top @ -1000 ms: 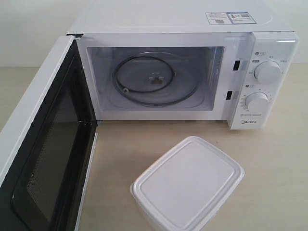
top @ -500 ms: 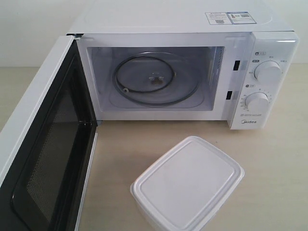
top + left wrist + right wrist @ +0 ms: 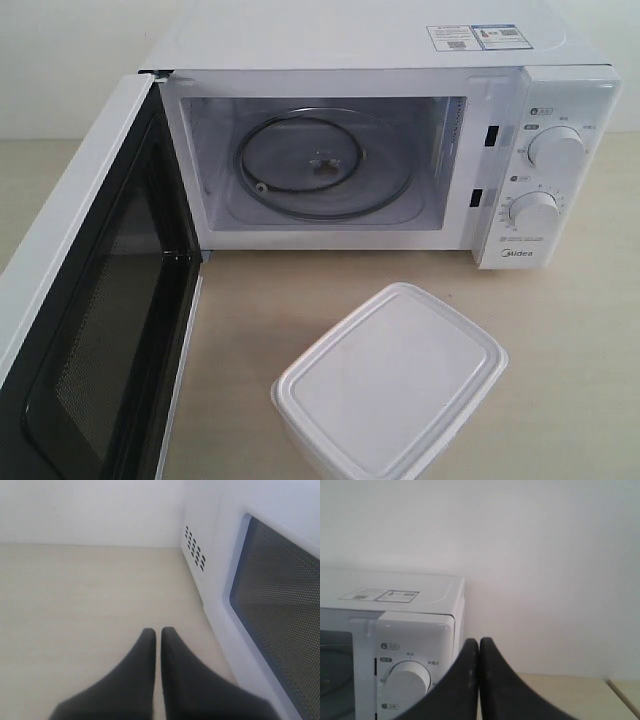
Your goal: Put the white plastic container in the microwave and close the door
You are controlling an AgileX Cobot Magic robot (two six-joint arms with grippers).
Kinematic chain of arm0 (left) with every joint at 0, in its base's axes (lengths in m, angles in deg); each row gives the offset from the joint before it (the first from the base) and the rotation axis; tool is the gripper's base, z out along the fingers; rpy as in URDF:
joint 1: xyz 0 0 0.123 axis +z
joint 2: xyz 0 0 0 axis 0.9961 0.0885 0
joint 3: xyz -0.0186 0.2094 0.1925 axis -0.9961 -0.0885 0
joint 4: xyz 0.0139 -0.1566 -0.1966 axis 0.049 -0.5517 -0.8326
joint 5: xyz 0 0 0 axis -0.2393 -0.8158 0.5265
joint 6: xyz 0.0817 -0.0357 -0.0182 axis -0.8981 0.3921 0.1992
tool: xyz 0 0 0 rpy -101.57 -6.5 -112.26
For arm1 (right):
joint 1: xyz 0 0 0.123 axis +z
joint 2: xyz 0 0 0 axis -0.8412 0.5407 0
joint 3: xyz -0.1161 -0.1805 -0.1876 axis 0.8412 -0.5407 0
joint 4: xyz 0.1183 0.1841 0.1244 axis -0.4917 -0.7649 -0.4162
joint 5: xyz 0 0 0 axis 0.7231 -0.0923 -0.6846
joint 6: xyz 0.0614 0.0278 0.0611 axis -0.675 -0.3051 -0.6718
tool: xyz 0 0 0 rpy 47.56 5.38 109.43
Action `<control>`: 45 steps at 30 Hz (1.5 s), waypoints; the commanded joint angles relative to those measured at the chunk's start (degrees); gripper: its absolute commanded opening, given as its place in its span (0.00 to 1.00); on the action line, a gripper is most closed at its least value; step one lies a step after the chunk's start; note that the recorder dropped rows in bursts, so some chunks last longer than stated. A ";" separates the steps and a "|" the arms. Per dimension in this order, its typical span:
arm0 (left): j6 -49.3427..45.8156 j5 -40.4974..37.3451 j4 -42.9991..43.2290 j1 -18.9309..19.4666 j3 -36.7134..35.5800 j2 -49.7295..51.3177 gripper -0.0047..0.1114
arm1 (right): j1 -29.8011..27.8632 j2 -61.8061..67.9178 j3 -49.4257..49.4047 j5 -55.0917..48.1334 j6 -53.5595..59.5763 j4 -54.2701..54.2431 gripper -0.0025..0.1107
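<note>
Left gripper (image 3: pixel 158 641) and right gripper (image 3: pixel 479 649) both closed, empty; take the white plastic container (image 3: pixel 390 385), at 5 o'clock from the microwave (image 3: pixel 350 35), across its sidewalls under the rim: probably light, slick, slightly flexible.

Your microwave (image 3: pixel 350 40) is white, its door (image 3: pixel 110 300) at left black and dotted inside. The container (image 3: pixel 390 385) at lower right is plain white, the table (image 3: pixel 580 340) pale beige.

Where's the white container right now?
Exterior view: the white plastic container sits lid-on on the table, in front of the microwave, right of the open door.
</note>
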 commanded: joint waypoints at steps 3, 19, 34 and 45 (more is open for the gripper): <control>-0.18 0.02 0.23 0.20 -0.22 -0.15 0.08 | -0.06 13.15 4.95 4.05 0.59 0.18 0.02; -0.18 0.02 0.23 0.20 -0.22 -0.15 0.08 | -0.06 17.52 5.11 6.28 -4.37 0.18 0.02; -0.18 0.02 0.23 0.20 -0.22 -0.15 0.08 | -0.06 47.84 5.00 25.56 -14.19 38.07 0.02; -0.18 0.02 0.23 0.20 -0.22 -0.15 0.08 | -0.06 50.04 2.56 26.35 -15.44 52.74 0.02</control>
